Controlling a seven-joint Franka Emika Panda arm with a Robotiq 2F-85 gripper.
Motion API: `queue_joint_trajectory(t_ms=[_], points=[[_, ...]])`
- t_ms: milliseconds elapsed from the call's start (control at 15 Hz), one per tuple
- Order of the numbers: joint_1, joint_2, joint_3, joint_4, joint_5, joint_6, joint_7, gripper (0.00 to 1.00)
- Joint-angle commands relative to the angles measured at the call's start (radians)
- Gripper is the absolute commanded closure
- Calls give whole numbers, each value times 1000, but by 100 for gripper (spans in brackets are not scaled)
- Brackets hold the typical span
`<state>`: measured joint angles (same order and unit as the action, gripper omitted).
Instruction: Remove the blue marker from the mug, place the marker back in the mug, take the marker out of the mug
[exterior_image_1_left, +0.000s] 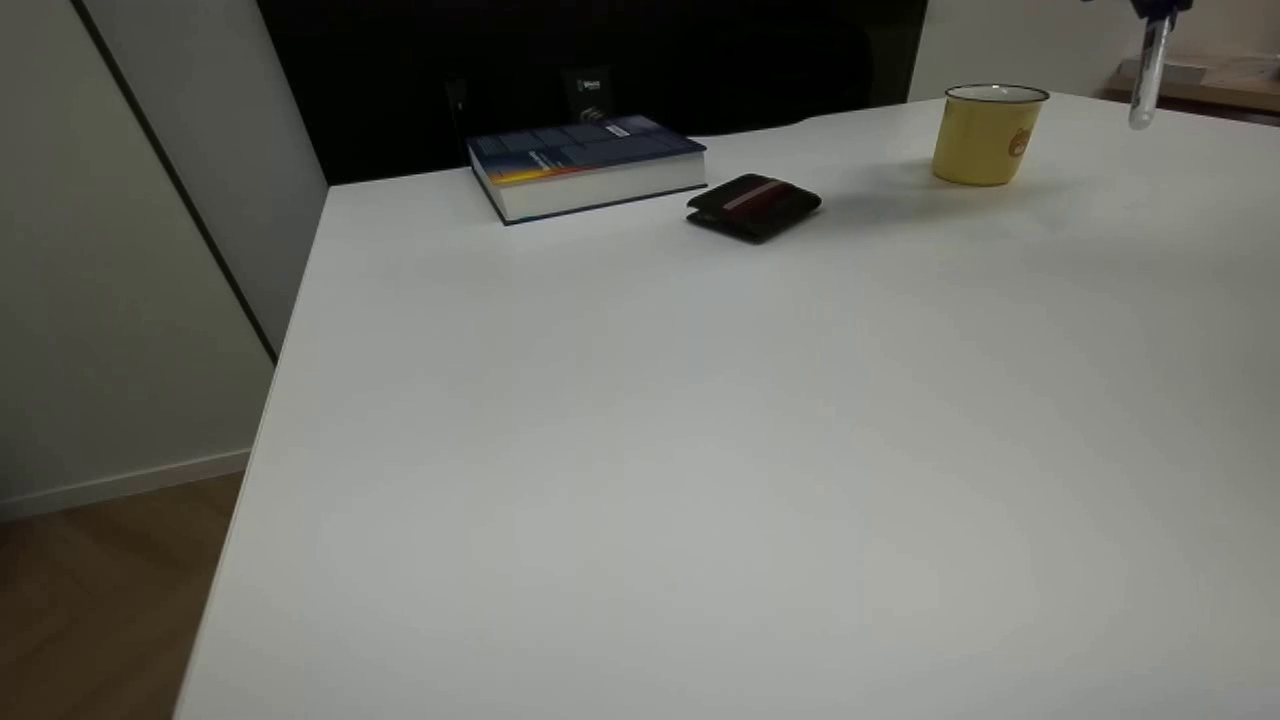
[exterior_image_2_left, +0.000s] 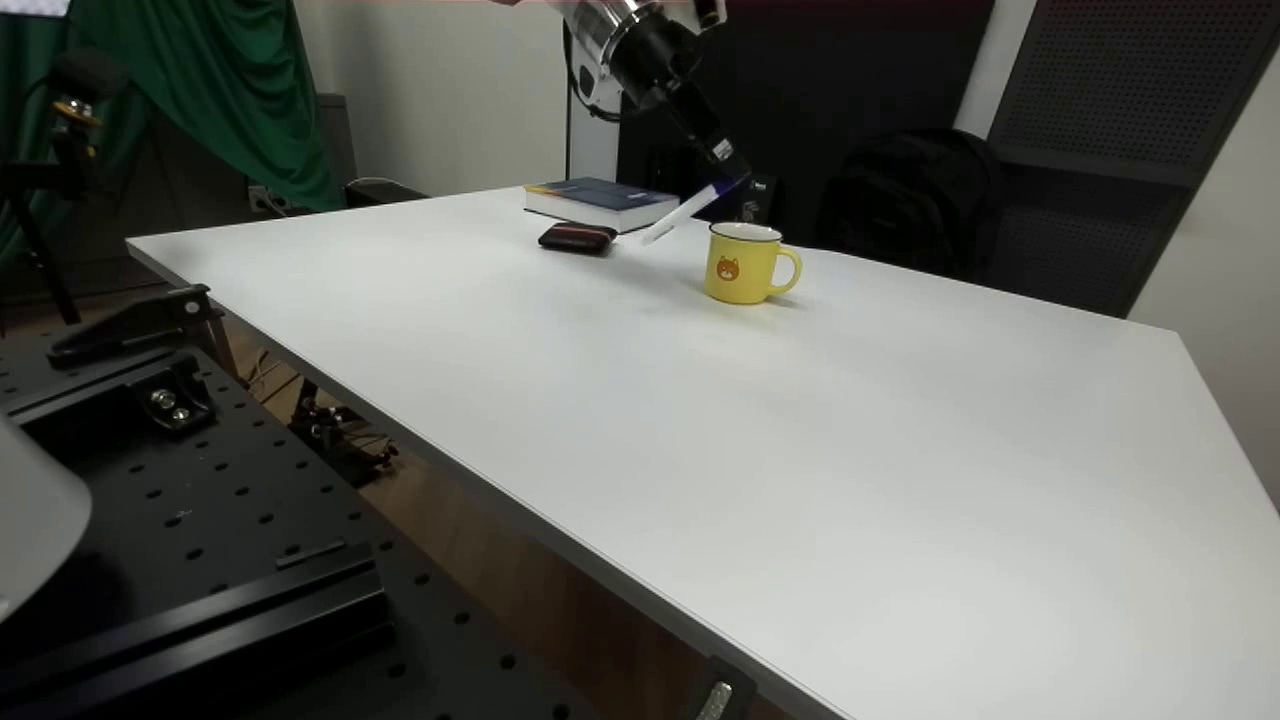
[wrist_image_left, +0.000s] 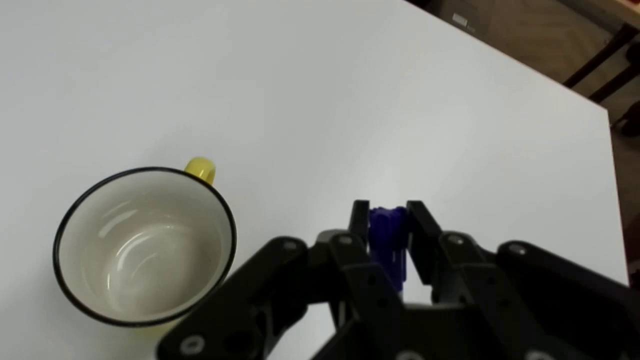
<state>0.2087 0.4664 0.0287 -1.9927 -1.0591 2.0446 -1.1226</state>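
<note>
Gripping the blue marker (exterior_image_2_left: 688, 211) by its dark blue end in the gripper (wrist_image_left: 388, 220), with the jaws drawn narrow and pressed against both sides of it. Hanging above the surface (exterior_image_2_left: 700, 430), with the pale barrel slanting downward in both exterior views. Wholly outside the mug (exterior_image_2_left: 750, 278), and apart from its dark rim in the wrist view.

Looking down into the mug in the wrist view: pale inside, bare right down to the bottom, with curved glints along wall and base. Yellow outside, printed with a small orange animal face, fitted with a side handle. Standing upright on the surface in both exterior views.

Sharing the surface with a folded dark wallet (exterior_image_1_left: 755, 210), striped across its upper face in red and a paler tone, lying flat with its contents hidden. Just beside a thick book (exterior_image_1_left: 590, 165), with a mostly dark blue cover and a yellow-orange band along one edge.

Suspended, gripper and marker together, from the arm (exterior_image_2_left: 610, 30), slanting down from the top of an exterior view. Backed, beyond the far edge of the surface, by a dark bag-like shape (exterior_image_2_left: 910, 205), too dim to make out any contents.
</note>
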Motion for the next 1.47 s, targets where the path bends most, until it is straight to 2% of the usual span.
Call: queue_joint_trajectory(t_ms=[0,600,867,1400], points=[[4,38,17,50,-140,-93,115,94],[-49,49,26,103,-306,-104,321,94],[-47,66,21,114,-428,-113,434,94],[-52,145,22,153,-539,-140,537,94]])
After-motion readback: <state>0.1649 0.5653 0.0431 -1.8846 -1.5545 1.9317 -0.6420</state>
